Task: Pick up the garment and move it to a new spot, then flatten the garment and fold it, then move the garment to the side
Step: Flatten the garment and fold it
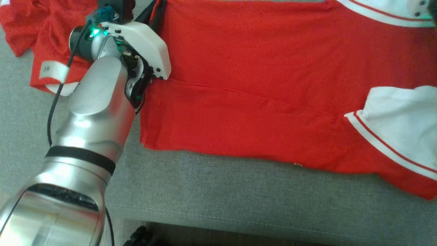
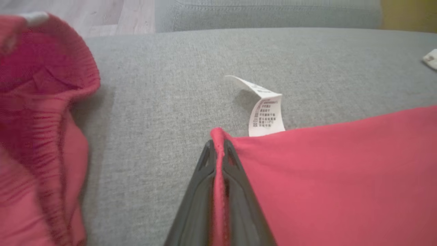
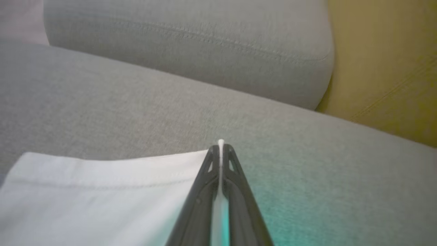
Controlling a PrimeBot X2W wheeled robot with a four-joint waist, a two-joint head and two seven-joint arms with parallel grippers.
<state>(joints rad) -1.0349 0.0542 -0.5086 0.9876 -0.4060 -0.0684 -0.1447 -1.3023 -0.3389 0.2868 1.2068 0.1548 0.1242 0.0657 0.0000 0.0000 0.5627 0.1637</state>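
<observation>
Lying flat — red knit garment [image 1: 259,68], grey woven cushion [image 1: 239,194].

Head view — high, facing steeply down over garment [image 1: 256,68], grey upholstery [image 1: 239,194] along lower frame. Left wrist view: low, skimming along left gripper [image 2: 218,147] at a red hem. Right wrist view: likewise along right gripper [image 3: 221,148] — white cloth. Upholstery common to all.

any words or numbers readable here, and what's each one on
white care label at the edge of the red garment: several printed lines, too small to read
white patch on the crumpled red cloth: a couple of dark characters, too blurred to read
nothing else legible
</observation>
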